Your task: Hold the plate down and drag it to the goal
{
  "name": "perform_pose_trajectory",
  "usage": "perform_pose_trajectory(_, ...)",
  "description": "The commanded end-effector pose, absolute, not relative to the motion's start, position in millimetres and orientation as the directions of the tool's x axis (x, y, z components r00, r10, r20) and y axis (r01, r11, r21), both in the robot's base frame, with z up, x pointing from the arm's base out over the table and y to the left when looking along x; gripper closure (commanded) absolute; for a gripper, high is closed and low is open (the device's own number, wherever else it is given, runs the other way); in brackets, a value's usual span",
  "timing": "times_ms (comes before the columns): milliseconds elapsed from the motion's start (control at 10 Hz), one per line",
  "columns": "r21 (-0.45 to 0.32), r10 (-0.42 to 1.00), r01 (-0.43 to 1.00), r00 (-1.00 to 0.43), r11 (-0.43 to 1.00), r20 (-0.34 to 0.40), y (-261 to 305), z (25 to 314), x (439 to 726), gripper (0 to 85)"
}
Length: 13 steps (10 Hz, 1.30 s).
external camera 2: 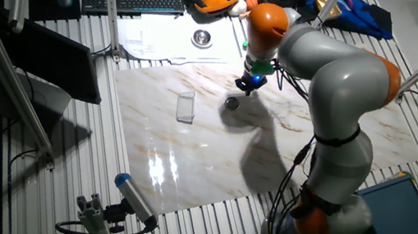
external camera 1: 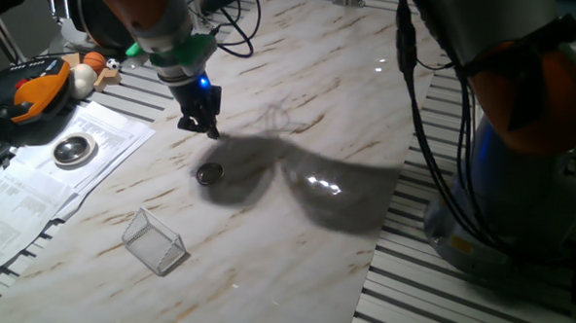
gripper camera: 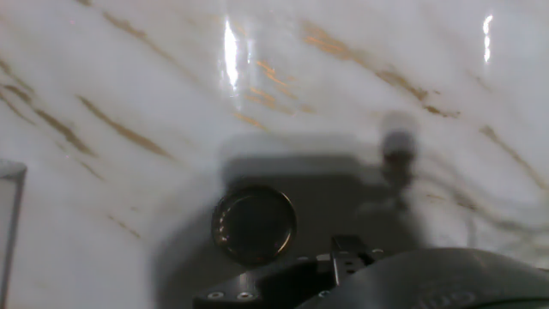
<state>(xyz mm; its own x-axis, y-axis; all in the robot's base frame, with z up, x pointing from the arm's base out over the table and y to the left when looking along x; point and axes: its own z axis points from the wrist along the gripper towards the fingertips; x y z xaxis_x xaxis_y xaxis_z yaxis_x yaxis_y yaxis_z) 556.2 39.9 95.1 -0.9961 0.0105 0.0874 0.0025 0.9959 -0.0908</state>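
Hand [external camera 1: 210,129]: raised above the marble surface [external camera 1: 301,229], grasping nothing; fingers fully closed. Plate [external camera 1: 210,174]: flat on the surface just beside the hand, untouched, probably awaiting the press-down. Goal [external camera 1: 154,242]: mesh box, well apart from the plate.

Hand view: gripper [gripper camera: 343,257] fingertips cut off — goal [gripper camera: 7,223] clipped at left edge.
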Motion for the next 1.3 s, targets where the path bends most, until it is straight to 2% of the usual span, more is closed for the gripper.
perform_pose_trajectory(0,-0.079,-0.001,-0.007,-0.997,0.997,0.075,39.5,95.4,556.3,85.0)
perform_pose_trajectory(100,-0.080,-0.021,-0.026,-0.997,0.996,0.069,39.5,95.4,556.3,85.0)
perform_pose_trajectory(300,-0.032,-0.014,-0.017,-0.996,0.999,0.090,39.5,95.4,556.3,85.0)
perform_pose_trajectory(600,-0.039,0.016,0.012,-0.992,0.999,0.121,43.4,94.1,561.1,85.0)
perform_pose_trajectory(1200,-0.022,0.026,0.024,-0.993,0.999,0.117,45.1,64.2,570.6,85.0)
